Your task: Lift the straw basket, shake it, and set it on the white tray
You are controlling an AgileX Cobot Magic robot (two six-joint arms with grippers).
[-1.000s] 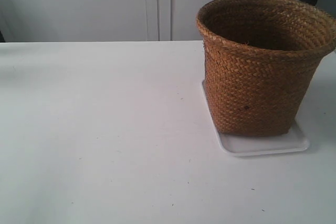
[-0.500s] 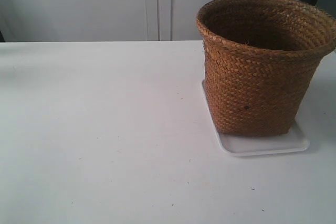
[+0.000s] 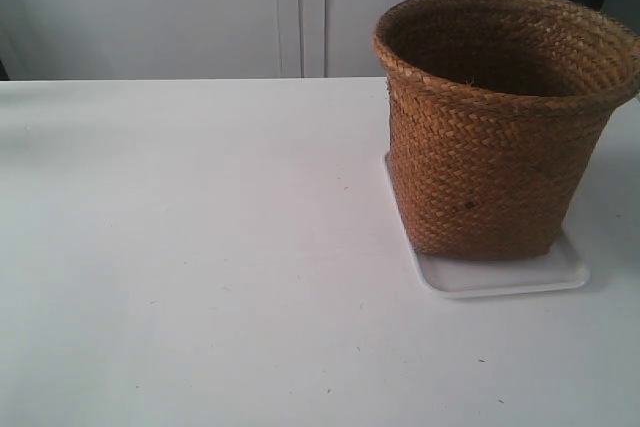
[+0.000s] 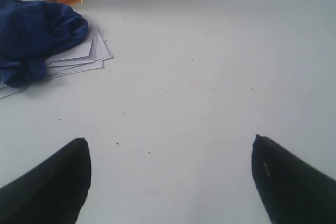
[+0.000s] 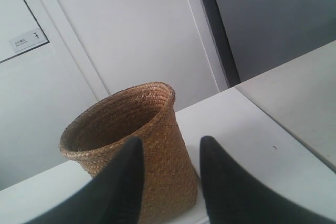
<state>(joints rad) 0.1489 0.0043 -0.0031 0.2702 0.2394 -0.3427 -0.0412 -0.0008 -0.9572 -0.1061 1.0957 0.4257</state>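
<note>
I am seeing the straw basket (image 3: 490,147) standing upright on the white tray (image 3: 500,275). My right gripper (image 5: 172,139) is hanging narrowly parted and empty, and my left gripper (image 4: 169,138) is spread wide over the surface (image 3: 200,247). I am judging the weave light, stiff and grippy, and its braided rim is probably offering the surest pinch.

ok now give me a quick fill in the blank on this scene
1. The basket stands on the tray with its opening facing ____.
2. The left gripper is ____ and holds nothing.
3. Near it, a ____ cloth lies on sheets of paper.
4. The basket sits at the exterior view's ____ side.

Missing words: up; open; blue; right
</note>
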